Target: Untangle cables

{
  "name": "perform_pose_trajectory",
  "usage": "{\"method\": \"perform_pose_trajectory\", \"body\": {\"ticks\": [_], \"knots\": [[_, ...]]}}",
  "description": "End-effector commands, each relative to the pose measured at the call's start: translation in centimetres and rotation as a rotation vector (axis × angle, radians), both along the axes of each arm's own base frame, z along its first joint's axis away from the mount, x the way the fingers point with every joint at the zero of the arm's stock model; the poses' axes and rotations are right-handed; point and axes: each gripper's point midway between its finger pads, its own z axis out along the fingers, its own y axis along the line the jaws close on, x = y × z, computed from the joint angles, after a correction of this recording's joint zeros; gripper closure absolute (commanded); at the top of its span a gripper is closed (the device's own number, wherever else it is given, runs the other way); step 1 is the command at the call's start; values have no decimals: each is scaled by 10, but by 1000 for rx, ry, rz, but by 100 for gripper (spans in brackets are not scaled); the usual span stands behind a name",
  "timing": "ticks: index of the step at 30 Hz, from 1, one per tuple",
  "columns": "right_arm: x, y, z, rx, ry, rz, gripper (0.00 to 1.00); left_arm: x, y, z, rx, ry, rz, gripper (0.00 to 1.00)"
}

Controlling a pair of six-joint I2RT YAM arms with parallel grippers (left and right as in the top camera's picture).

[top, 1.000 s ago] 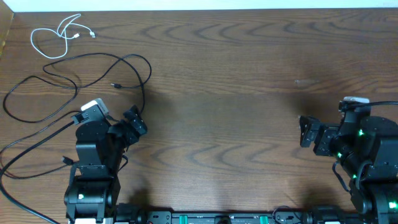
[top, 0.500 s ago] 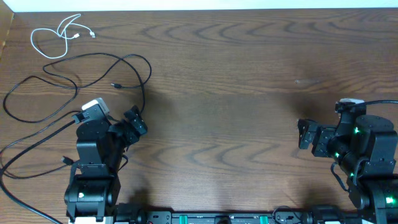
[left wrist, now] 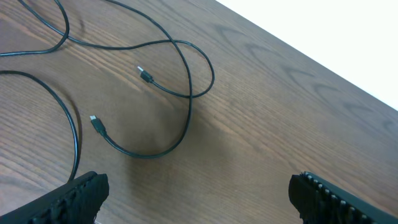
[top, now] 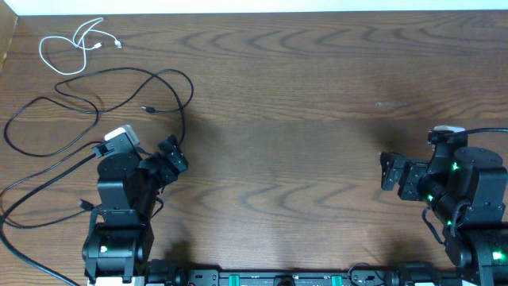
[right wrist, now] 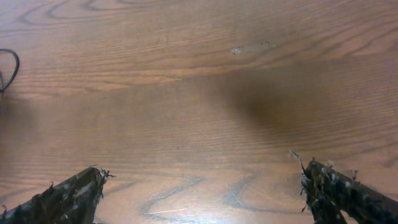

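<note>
Cords first: the white cable (top: 67, 49) sits in loose loops at the far left corner of the surface (top: 317, 95), apart from the black cables (top: 159, 75), which sprawl in wide curves ahead of my left arm. All look thin, light and limp. I judge they will slide and trail when pulled rather than hold a shape, and one loop may drag its neighbour along. The best hold seems to be just behind a plug, where a cord is a little stiffer. Two small plugs of the black ones lie free, one (left wrist: 145, 74) inside a loop, the other (left wrist: 96, 124) nearer to me.

My left claw (left wrist: 199, 193) is spread wide with nothing between its fingers, near that loop. My right claw (right wrist: 199, 193) is likewise spread and empty, over bare wood, far from every cord.

Hard to read: the black cords run off the left edge of the overhead view, so I cannot find their far ends or count them surely. Where they cross, I cannot tell which lies on top. My right wrist sees only a sliver of black loop at its left edge.
</note>
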Motion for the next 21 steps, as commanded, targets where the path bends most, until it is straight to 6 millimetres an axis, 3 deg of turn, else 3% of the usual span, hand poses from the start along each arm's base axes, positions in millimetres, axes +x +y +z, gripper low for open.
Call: {"method": "perform_pose_trajectory", "body": {"ticks": [1,10,13,21], "knots": [[0,-3,-2,-3,6,-17,1,1,-3,6,3,-14,-17,2],[-1,-3,-2,-4,3,-18,1,1,-3,6,3,-14,-17,2],[-4,-16,0,-72,-9,-50,1,1,-3,6,3,-14,-17,2],[-30,-20,-1,-85,2,-62,1,1,-3,6,3,-14,-17,2]]}}
